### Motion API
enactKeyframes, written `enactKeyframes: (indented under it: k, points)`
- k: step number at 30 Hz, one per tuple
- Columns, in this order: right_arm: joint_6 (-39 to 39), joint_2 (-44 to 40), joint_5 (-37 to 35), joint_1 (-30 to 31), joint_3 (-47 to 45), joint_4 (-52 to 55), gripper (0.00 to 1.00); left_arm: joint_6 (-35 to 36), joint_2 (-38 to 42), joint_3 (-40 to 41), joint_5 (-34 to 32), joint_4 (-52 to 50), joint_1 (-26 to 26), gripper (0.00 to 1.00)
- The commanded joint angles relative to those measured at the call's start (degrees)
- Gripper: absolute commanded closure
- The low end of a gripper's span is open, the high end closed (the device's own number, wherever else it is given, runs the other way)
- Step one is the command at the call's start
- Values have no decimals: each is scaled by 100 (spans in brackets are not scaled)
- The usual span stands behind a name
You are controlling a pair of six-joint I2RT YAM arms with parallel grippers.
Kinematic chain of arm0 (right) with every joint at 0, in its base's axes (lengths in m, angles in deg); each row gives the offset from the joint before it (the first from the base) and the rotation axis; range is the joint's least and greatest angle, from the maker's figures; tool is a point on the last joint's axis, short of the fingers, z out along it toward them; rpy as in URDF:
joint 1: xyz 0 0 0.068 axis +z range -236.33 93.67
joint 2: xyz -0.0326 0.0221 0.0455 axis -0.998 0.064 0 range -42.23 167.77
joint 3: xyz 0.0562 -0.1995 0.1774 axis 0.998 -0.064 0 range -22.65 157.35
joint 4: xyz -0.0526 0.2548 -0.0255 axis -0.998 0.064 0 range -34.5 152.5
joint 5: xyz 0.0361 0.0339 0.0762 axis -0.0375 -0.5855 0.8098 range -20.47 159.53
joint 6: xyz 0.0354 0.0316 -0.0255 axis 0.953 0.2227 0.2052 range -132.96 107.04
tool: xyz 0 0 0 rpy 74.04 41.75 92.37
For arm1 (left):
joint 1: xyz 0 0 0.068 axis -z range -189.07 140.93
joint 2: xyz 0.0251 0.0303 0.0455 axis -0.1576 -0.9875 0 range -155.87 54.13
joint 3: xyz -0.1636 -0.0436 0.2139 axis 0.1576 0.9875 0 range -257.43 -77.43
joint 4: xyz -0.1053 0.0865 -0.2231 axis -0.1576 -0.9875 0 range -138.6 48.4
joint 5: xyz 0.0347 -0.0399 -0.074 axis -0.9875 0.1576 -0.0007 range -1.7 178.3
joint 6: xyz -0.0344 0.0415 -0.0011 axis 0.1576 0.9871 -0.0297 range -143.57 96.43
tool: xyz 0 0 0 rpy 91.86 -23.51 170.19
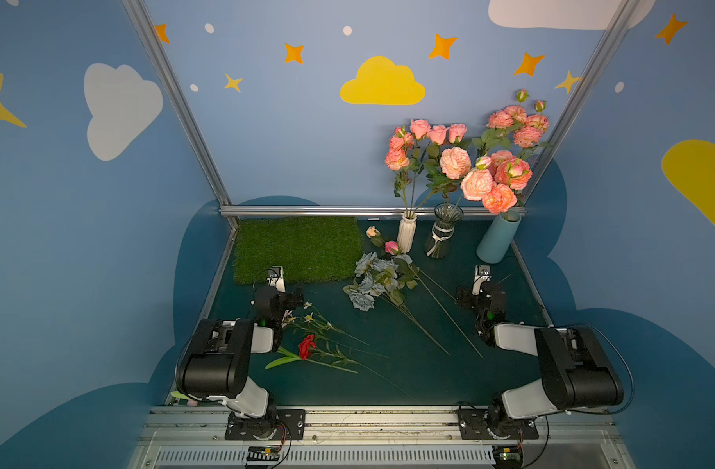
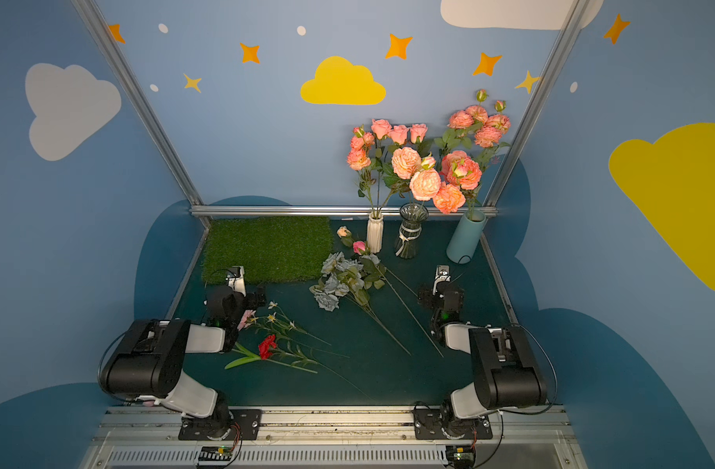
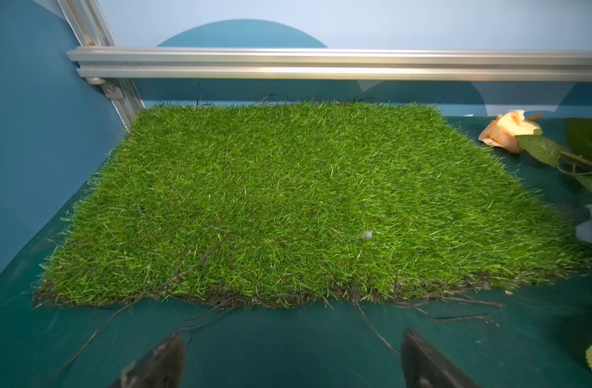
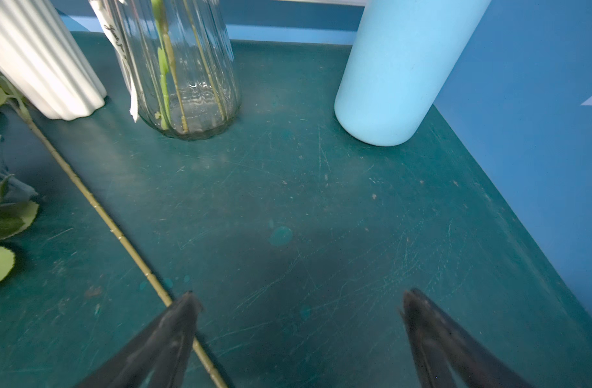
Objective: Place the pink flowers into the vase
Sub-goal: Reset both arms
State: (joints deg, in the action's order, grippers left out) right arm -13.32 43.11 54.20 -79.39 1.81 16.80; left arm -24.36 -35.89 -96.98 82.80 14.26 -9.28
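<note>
Pink flowers (image 1: 455,162) stand upright at the back right in three vases: a white ribbed vase (image 1: 406,237), a glass vase (image 1: 443,235) and a light blue vase (image 1: 498,241). One more stem with a pink bud (image 1: 391,246) and a peach bud (image 3: 504,131) lies on the table in front of the white vase. My left gripper (image 3: 292,337) is open and empty, just short of the grass mat. My right gripper (image 4: 299,294) is open and empty in front of the glass and blue vases, one finger over the lying stem (image 4: 120,235).
A green grass mat (image 1: 299,247) lies at the back left. A grey-blue rose bunch (image 1: 370,284) lies mid-table. A red carnation (image 1: 306,346) and small white flowers (image 1: 309,316) lie by the left arm. An aluminium rail (image 1: 327,210) and blue walls close in the table.
</note>
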Motion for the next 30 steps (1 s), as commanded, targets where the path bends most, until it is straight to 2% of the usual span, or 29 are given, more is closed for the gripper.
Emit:
enactKeyframes:
  k: [1, 3, 4, 6, 7, 8, 11, 13, 14, 16, 18, 20, 23, 24, 27, 28, 30]
  points:
    - [-148, -213, -38, 112, -147, -235, 4, 45, -25, 582, 145, 1197, 8, 0]
    - [-176, -256, -87, 168, -401, -692, 4, 0, -237, 844, -53, 1924, 3, 0]
    - [-95, -227, -161, 137, -351, -641, 4, 12, -246, 746, -97, 1789, 3, 0]
    - [42, -58, -22, 11, 120, 103, 4, -81, 93, 264, -126, 334, 3, 0]
    - [74, -86, 186, -100, 103, 143, 4, -87, 187, -53, -93, -405, -2, 0]
    - [100, -150, 220, -137, 23, 85, 4, -33, 177, -218, 20, -667, -2, 0]
    - [-132, -285, 61, 68, -360, -537, 4, 156, 42, 214, 430, 436, 3, 0]
    - [-103, -288, -46, 85, -479, -809, 4, 83, -134, 537, 127, 1289, -3, 0]
    - [12, -228, -180, 69, -324, -610, 4, -18, -125, 551, -117, 1257, 0, 0]
    - [96, -63, 18, -38, 173, 240, 4, -180, -47, 259, -411, 565, -14, 0]
    - [112, -173, 129, -117, -2, 60, 4, -131, -19, 48, -257, 186, -14, 0]
    - [43, -291, 27, -48, -309, -463, 4, -17, 19, 375, 50, 778, -12, 0]
    - [87, -385, -118, -15, -608, -878, 4, -52, -189, 745, -148, 1704, -13, 0]
    - [135, -342, -119, -49, -482, -690, 4, -71, -185, 632, -253, 1478, -14, 0]
    - [177, -81, -23, -113, 188, 321, 4, -176, 127, -32, -271, -190, -15, 0]
    - [169, -140, -6, -130, 87, 182, 4, -95, 139, -58, -76, -290, -12, 0]
    - [177, -220, -25, -123, -122, -23, 4, 12, 93, 177, 194, 218, -12, 0]
